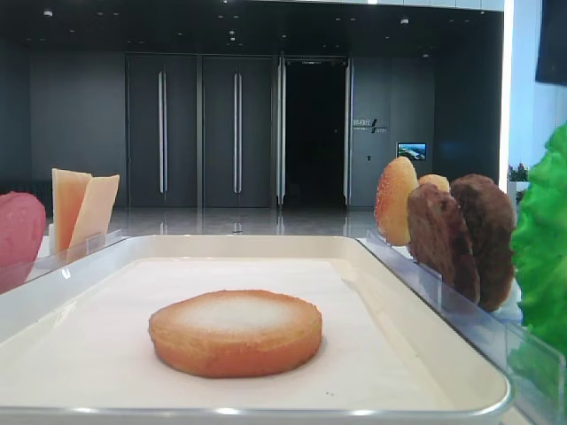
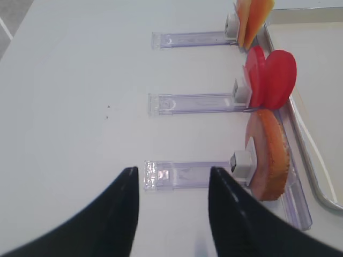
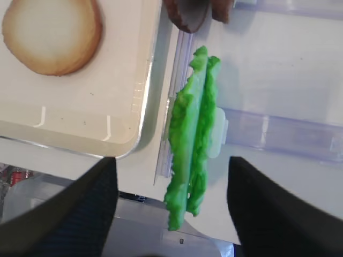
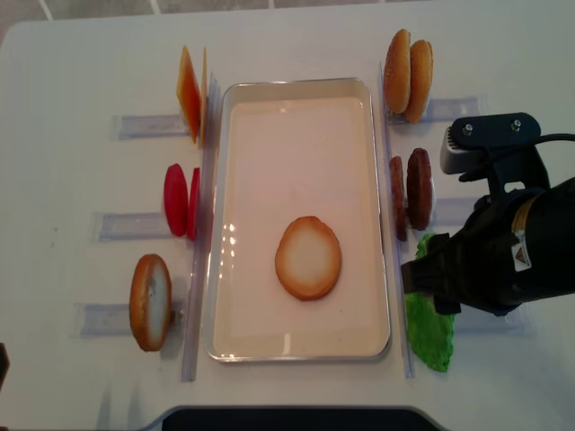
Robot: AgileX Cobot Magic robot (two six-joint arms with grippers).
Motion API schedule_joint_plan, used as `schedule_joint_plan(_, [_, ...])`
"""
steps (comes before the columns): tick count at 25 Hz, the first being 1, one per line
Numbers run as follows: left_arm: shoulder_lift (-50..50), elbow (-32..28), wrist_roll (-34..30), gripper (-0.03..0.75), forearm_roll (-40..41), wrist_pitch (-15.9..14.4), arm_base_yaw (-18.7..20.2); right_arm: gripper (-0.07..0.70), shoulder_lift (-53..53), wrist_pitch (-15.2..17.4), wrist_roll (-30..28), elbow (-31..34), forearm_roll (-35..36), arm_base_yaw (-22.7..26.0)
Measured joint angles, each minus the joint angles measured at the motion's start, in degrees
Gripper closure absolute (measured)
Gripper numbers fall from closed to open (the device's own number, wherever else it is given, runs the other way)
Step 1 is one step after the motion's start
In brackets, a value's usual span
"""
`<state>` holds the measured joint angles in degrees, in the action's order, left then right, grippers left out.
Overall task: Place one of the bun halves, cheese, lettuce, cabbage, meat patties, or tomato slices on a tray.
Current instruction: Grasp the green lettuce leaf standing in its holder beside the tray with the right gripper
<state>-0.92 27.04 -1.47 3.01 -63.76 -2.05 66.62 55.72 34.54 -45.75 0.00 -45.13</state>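
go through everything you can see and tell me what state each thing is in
Bun disc: flat on the tray, cut face up.
Lettuce: on edge in its holder, between the right gripper's open jaws.
Patties: on edge, racked.
Tomato slices: on edge, racked.
Left gripper: jaws open, empty.

No readable text; wall sign [image 1: 368, 125] and arm sticker [image 4: 519, 254] too blurred.
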Motion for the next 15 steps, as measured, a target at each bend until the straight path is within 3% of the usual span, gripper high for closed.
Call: schedule_joint_plan(15, [0.0, 0.0, 0.0, 0.388, 0.0, 0.0, 0.0, 0.206, 3.8, -2.2, -0.3, 0.0, -2.0, 0.0])
